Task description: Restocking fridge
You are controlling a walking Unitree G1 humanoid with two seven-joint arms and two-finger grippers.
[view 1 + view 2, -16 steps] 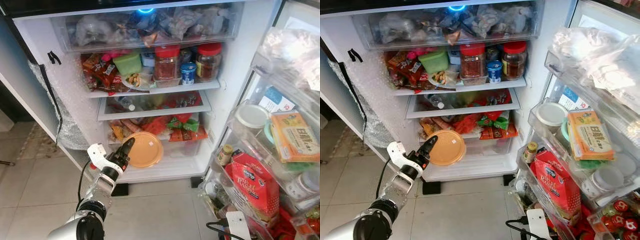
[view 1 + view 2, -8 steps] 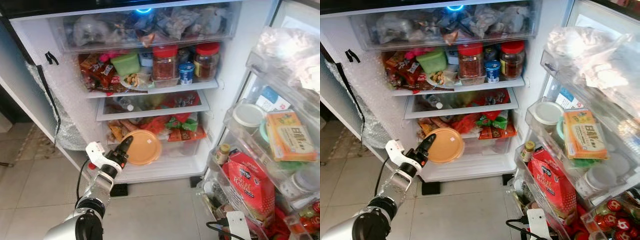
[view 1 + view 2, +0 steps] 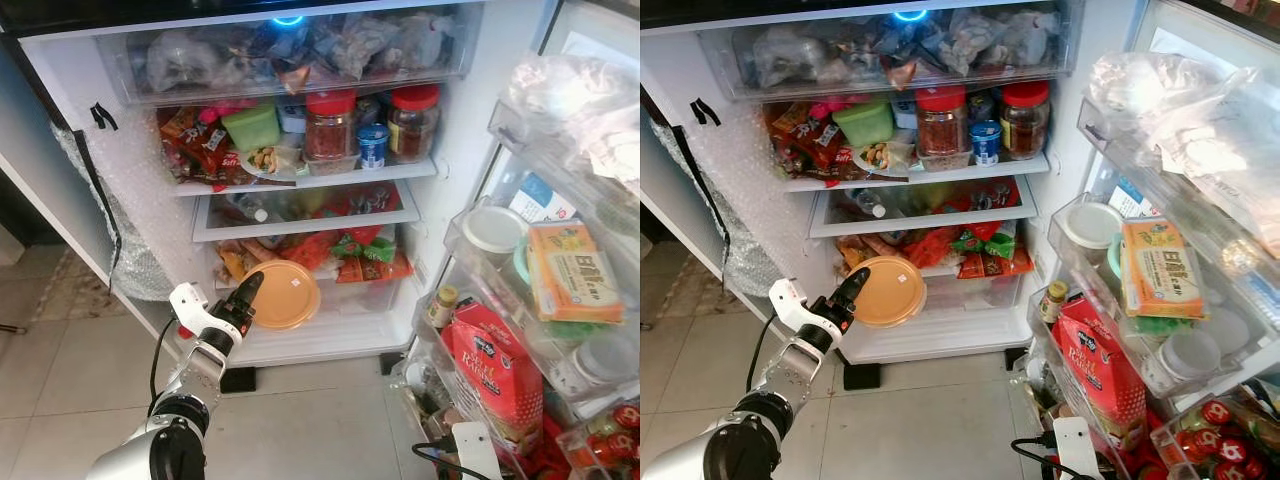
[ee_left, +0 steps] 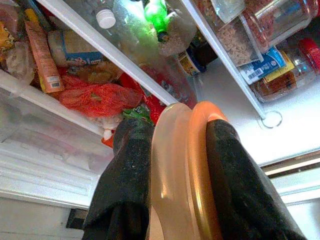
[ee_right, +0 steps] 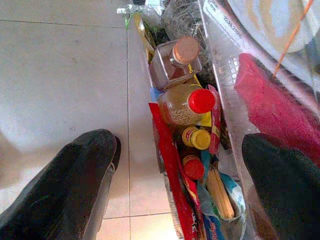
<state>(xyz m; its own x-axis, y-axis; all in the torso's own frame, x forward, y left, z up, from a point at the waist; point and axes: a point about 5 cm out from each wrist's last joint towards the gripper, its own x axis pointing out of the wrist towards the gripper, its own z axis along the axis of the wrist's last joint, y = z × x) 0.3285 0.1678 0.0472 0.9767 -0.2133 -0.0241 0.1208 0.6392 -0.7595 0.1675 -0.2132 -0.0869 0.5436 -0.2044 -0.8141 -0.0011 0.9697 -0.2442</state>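
Note:
The fridge stands open in front of me, its shelves packed with jars, packets and tubs. My left gripper is low in front of the bottom drawer, shut on the rim of a round orange lidded container. The left wrist view has the container edge-on, clamped between the two black fingers. My right gripper hangs open, nothing between its fingers, above the floor and beside the lowest door rack with its small bottles.
The open door's racks on the right hold a red carton, an orange box and tubs. Two red-lidded jars stand on the upper shelf. Tiled floor lies before the fridge, and a black cable hangs down its left side.
The left gripper and the orange container keep almost the same place before the bottom drawer. The door has swung slightly inward, so the door racks sit a little differently.

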